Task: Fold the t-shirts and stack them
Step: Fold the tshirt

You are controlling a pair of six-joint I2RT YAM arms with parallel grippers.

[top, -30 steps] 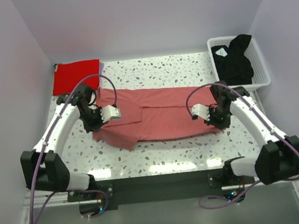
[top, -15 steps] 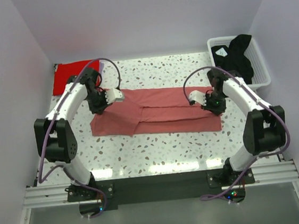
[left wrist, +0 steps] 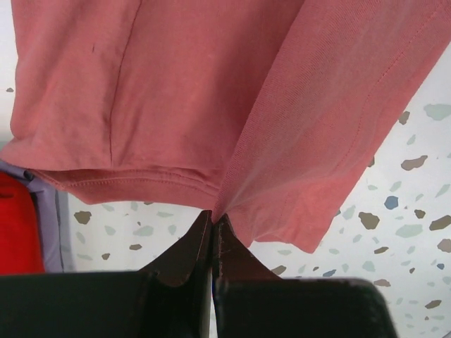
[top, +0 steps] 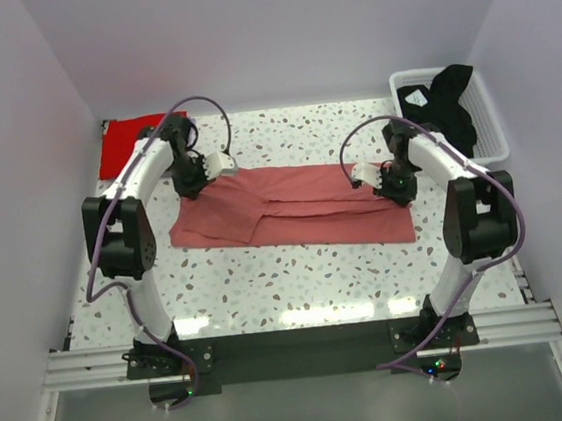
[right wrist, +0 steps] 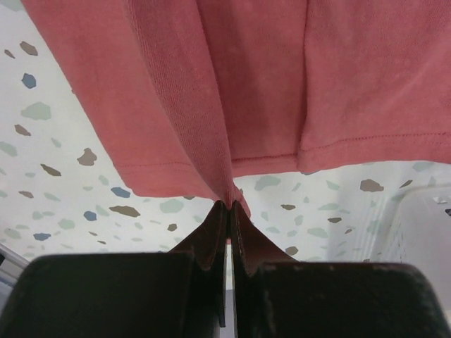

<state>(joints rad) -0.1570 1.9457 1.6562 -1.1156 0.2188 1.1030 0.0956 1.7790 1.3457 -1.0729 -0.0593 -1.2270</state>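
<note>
The dusty salmon-pink cloth t-shirt [top: 301,208] lies across the middle of the speckled table [top: 308,278] as a long band running left to right, doubled over on itself, with layered edges showing along its length. Its near left corner spreads wider than the rest, so the fold does not look even.

The left hand [top: 190,187] sits at the shirt's far left corner and the right hand [top: 396,189] at its far right end. In both wrist views the fingers are pressed together with only a thin pinch of pink cloth caught at the very tips, and the fabric fans out taut from each pinch.

The folded bright red t-shirt [top: 128,144] rests in the far left corner of the table, near the left hand. The black t-shirt [top: 442,113] is heaped in the white slatted plastic basket [top: 492,138] in the far right corner.

The main risk, as I judge it, is that so little cloth is held: a pull on either end could let it slip free. Uneven pulling could drag the layers apart, and a leftward move could disturb the red shirt.
</note>
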